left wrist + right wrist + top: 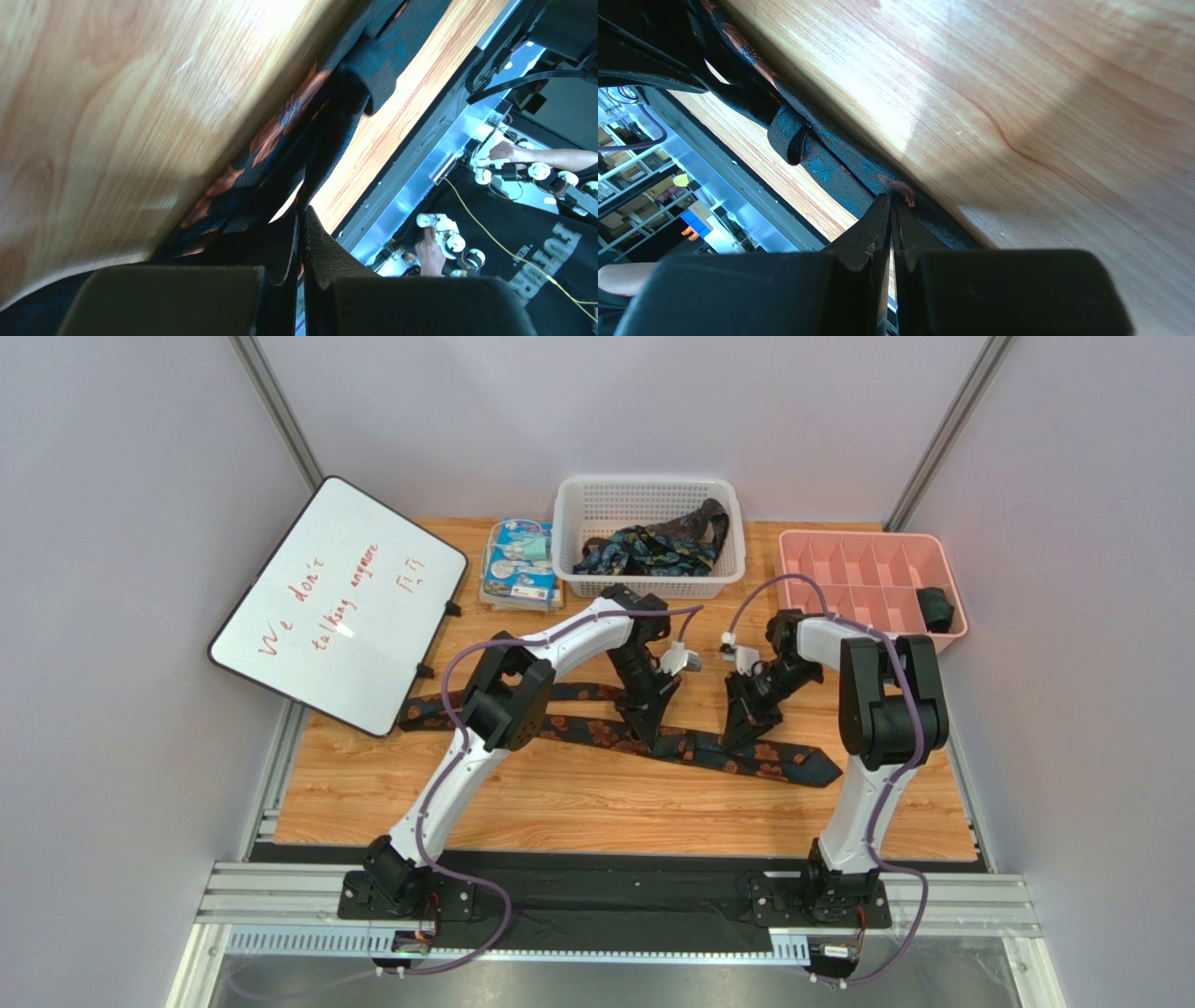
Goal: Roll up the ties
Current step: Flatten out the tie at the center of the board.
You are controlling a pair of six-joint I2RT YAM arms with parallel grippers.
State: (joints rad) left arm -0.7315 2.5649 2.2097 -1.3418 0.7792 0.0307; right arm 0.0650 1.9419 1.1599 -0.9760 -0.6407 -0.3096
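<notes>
One dark floral tie (786, 760) lies stretched flat across the wooden desk (589, 805), on the arms' side of the white basket (645, 487), well apart from it; a heap of more ties (659, 546) sits inside that basket. Both arms reach down to the stretched tie in front of the basket's middle. The left hand (303, 217) has its fingers pressed together, with a fold of the dark fabric drawn up between the tips. The right hand (892, 210) is also closed, nipping the tie's edge where an orange blotch shows, though how much cloth it has is hard to tell from this close. The fabric looks thin, limp and rather slick, so it should bunch and slide rather than hold a shape. A roll will probably want a grip across the full width near one end, with the rest pinned to the desk so the turns stay tight and do not skew.
</notes>
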